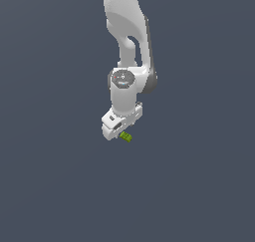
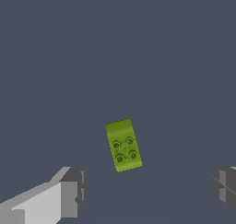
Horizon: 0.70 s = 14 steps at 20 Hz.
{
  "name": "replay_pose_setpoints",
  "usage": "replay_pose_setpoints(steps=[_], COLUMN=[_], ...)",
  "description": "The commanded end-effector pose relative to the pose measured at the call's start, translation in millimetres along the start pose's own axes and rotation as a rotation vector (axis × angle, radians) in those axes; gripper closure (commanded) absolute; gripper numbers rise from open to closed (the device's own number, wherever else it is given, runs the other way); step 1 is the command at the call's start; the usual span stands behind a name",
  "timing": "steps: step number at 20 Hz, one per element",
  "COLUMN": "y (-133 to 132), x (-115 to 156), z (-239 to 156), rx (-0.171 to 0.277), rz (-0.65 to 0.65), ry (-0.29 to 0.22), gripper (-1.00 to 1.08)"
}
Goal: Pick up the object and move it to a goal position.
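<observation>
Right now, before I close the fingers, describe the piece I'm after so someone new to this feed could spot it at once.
Start at the white arm and follow it down to the gripper at its lower end. Just off the gripper's tip, toward the exterior view's right, lies the green block. It is the only coloured thing on the plain grey ground, lime green, far smaller than the gripper, with four round marks on its face.

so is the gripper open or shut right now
Open: in the wrist view the gripper fingers stand wide apart, with the green block lying free, ungrasped.

Lime-green block — 4 dark round notches on top — lying slightly askew.
</observation>
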<state>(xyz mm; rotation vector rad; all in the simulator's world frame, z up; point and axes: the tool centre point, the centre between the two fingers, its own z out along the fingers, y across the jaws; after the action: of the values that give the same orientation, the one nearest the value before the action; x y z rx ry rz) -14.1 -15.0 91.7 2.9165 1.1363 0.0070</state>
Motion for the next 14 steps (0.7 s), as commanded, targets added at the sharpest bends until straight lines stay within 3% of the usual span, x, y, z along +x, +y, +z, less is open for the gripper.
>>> replay_pose_setpoints(steps=[1, 14], y=[-2.7, -11.3], x=[-1.1, -4.3], z=[7.6, 28.3], rx=[0.003, 0.012], rz=[-0.068, -0.252], ry=[0.000, 0.001], gripper=[-0.92, -0.92])
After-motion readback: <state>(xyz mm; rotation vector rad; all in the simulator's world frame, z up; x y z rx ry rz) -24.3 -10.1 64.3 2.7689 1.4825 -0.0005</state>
